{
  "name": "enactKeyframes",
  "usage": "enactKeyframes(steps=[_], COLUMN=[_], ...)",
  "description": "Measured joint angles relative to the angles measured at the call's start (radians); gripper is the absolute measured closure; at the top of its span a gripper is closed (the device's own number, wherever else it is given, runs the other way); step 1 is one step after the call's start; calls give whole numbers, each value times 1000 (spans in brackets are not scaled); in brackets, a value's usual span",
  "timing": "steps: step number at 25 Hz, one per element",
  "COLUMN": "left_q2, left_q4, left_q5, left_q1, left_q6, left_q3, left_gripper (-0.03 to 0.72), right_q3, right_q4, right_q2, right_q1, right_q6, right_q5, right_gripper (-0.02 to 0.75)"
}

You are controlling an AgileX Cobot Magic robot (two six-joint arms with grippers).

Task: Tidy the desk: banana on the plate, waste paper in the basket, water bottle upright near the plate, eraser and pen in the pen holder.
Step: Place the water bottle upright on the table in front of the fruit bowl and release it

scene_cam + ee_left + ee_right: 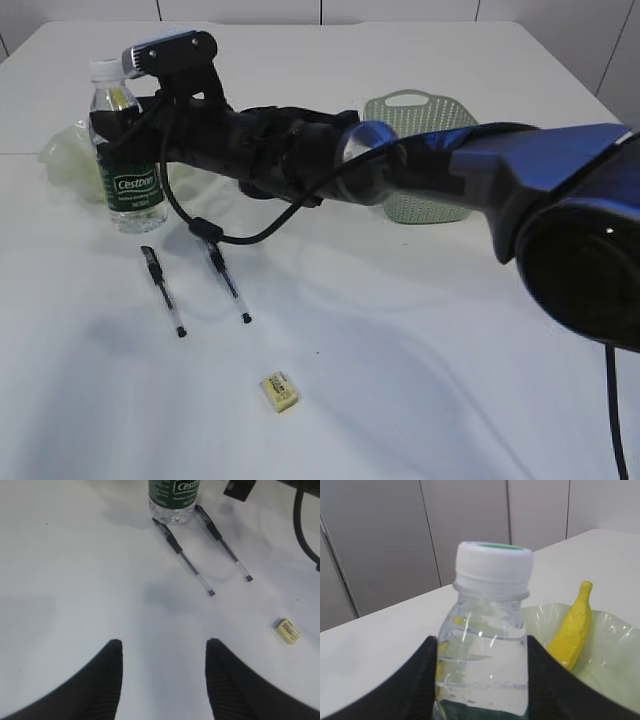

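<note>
The water bottle (125,170) (487,645), clear with a white cap and green label, is held upright at the far left with its base off the table. My right gripper (115,125) (481,640) reaches across and is shut on its upper body, both pads against its sides. Right behind it a yellow banana (572,630) lies on the pale green plate (615,650) (62,155). Two black pens (163,290) (228,285) lie side by side in front of the bottle. A yellow eraser (280,391) (288,631) lies nearer the front. My left gripper (162,642) hovers open over bare table. Waste paper and pen holder are out of view.
A green mesh basket (420,115) stands at the back middle, partly hidden behind my right arm, which spans the table from right to left. A black cable (215,232) hangs from that arm down over the pens' upper ends.
</note>
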Motion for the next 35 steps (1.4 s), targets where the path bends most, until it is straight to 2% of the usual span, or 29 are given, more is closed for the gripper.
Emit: enactKeyframes(steps=[17,35], left_q2=[0,0], left_q4=[-1,-2], left_q5=[2,2], left_q1=[0,0], left_q6=[0,0], left_q3=[0,0], left_gripper=[307,307], right_q3=[-355,-380], right_q4=[8,-53], right_q2=[245,277], right_q1=[70,104], right_q6=[0,0], right_q5=[44,123], right_gripper=[402,402])
